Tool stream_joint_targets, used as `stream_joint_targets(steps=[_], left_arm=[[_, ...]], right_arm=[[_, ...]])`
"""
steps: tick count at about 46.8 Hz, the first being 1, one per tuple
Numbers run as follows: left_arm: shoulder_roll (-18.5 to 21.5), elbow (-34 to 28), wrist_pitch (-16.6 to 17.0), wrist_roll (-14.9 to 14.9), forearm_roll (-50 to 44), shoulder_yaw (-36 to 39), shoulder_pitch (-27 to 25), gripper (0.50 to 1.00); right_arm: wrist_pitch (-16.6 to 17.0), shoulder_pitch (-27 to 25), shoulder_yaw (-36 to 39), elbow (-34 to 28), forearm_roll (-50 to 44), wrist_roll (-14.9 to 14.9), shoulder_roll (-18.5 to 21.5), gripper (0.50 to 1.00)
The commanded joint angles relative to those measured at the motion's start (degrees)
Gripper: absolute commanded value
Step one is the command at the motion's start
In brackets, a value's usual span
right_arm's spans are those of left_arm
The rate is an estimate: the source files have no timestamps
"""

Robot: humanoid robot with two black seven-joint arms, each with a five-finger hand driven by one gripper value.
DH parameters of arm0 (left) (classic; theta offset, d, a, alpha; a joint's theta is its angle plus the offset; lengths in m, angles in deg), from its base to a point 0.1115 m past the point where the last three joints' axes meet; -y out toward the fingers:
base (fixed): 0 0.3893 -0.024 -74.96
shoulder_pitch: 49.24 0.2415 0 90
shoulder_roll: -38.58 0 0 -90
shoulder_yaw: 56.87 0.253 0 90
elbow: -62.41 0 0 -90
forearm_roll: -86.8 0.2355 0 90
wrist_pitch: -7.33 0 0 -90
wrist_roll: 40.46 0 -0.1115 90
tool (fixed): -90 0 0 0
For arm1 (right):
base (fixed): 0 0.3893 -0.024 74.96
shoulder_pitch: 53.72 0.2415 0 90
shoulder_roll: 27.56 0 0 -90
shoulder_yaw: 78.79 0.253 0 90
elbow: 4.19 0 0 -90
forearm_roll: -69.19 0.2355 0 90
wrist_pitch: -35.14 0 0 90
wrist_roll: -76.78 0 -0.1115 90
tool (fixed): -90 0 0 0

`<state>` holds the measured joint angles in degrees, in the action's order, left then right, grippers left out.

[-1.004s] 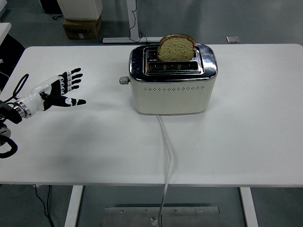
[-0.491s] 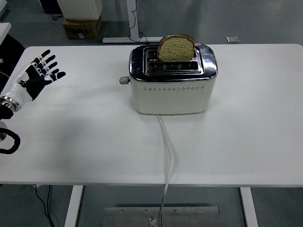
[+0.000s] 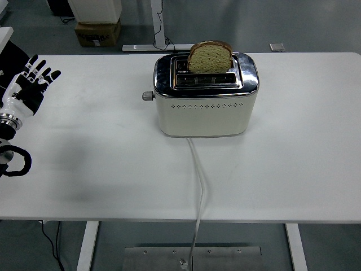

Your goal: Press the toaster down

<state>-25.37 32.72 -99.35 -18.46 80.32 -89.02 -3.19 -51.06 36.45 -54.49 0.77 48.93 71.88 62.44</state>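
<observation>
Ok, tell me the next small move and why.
Probably bring the left robot hand right, toward the lever on the toaster's left end. The bread sits high in its slot, so the lever looks unpressed, and the hand hangs open far off.

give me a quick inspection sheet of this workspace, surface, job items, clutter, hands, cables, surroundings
surface: white rectangular table, bare apart from the toaster and its cord
job's things: cream two-slot toaster with chrome top stands upright at centre rear; brown bread slice sticks up from the rear slot; small grey lever on the toaster's left end, up, nothing touching it
clutter: nothing seen
grippers: left hand at the table's far left edge, fingers spread, holding nothing, well apart from the toaster; right hand not in view
cables: white power cord runs from the toaster's front over the near edge; black loop by the left arm
surroundings: grey floor, cardboard box, desk legs behind
</observation>
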Motion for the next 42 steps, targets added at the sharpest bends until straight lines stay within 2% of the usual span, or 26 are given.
stream_joint_targets(steps=[1,28,42], left_arm=[[-1.35,1.47,-0.01,-0.03,-0.11,-0.46,-0.08,1.0],[-3.38,2.27,-0.01,-0.03,-0.81,-1.77,-2.28,1.0],[-7.77,4.64,-0.1,-0.03,-0.81,-2.39,-3.07,1.0]], right_arm=[[0.07,0.01,0.04,0.05,0.05,-0.01,0.0,0.998],[0.16,0.27,0.04,0.05,0.14,-0.01,0.0,0.998],[0.16,0.27,0.04,0.14,0.14,-0.01,0.0,0.998]])
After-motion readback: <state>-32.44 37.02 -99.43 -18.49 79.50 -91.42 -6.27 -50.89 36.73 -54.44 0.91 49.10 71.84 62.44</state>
